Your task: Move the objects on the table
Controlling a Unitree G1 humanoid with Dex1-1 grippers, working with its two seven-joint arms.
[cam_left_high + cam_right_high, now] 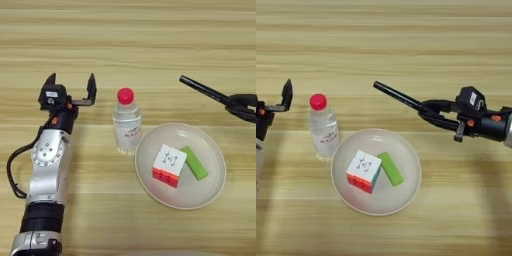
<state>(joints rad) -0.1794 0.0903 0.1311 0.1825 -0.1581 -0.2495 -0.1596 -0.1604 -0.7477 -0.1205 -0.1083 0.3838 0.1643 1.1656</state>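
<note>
One bottle (127,122), one marker (401,98), one cube (169,165), one block (194,162), one plate (212,190)

left gripper (70,83): fingers spread, pointing up-table | right gripper (428,111): fingers closed, reaching leftward

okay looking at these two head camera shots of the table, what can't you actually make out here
- Right hand: the left eye view cuts it off at the right edge; the right eye view shows it gripping the black marker pen, hiding the pen's rear end.
- Left hand: the right eye view shows one finger only, at the left edge.
- Bottle: label print too small to read.
- Puzzle cube on the plate: far sides and underside hidden.
- Green block: whether it touches the cube is unclear.
</note>
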